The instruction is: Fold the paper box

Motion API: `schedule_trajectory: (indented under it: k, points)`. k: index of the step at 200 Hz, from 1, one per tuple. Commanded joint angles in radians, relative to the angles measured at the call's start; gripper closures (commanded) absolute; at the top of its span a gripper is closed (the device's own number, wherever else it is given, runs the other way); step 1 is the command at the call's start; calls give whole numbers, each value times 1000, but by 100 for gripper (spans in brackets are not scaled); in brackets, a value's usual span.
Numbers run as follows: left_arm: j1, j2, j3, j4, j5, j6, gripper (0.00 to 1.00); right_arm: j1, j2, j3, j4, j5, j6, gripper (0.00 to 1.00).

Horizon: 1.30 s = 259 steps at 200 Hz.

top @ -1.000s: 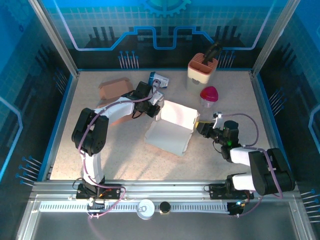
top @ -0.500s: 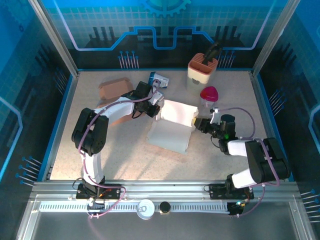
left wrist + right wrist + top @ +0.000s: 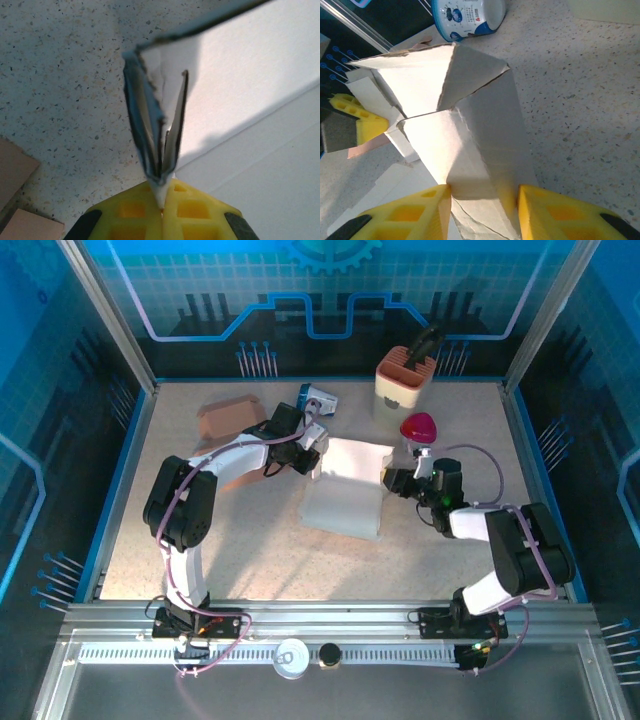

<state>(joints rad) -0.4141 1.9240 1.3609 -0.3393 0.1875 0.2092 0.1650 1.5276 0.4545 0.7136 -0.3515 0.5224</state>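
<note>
Left gripper (image 3: pixel 311 455) (image 3: pixel 162 199): jaws fully closed, pinching a thin upright flap of the paper box (image 3: pixel 345 492) (image 3: pixel 260 95) between the yellow fingertips (image 3: pixel 135 212). In the left wrist view the flap rises toward 12 o'clock from the tips, and the white panel spreads to 2 o'clock.

Right gripper (image 3: pixel 391 480) (image 3: pixel 482 200): jaws part open, one yellow finger (image 3: pixel 417 212) on each side of a folded corner of the paper box (image 3: pixel 470 130), not yet gripping it.

In the top view the box lies between the two grippers, at 3 o'clock from the left one and 9 o'clock from the right one. Its back wall stands up on the 12 o'clock side and a flat panel runs toward 6 o'clock on the table (image 3: pixel 250 550).

Table: speckled beige.
- Brown carton (image 3: pixel 228 418) at 10 o'clock from the left gripper.
- Blue-and-white round tub (image 3: pixel 318 398) (image 3: pixel 469 15) at 12 o'clock from it.
- Cup with red lid (image 3: pixel 418 430) at 1 o'clock from the right gripper, near it.
- Beige holder (image 3: pixel 402 382) with a dark tool stuck in it, farther on toward 12 o'clock.

Room: blue printed panels on three sides, with a metal frame. A metal rail (image 3: pixel 400 640) runs along the near edge.
</note>
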Motion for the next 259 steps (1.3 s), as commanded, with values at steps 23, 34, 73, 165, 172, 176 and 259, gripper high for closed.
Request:
schedule_trajectory:
  k: [23,34,73,165,172,176,259]
  points:
    - [-6,27,16,-57,0,18,100,23,34,41,-74,13,-19,59]
    - [-6,27,15,-58,1,19,100,27,42,51,-89,20,-21,59]
    - [-11,27,14,-59,-3,21,100,48,49,83,-163,102,-14,64]
    - [-13,30,18,-61,-14,23,100,72,70,151,-309,255,4,77]
    - [-14,30,19,-63,-14,23,100,71,72,154,-310,252,4,77]
    - [-14,31,20,-63,-14,23,100,72,72,154,-305,248,2,77]
    - [-13,38,28,-66,-20,19,100,111,60,138,-231,187,-45,74]
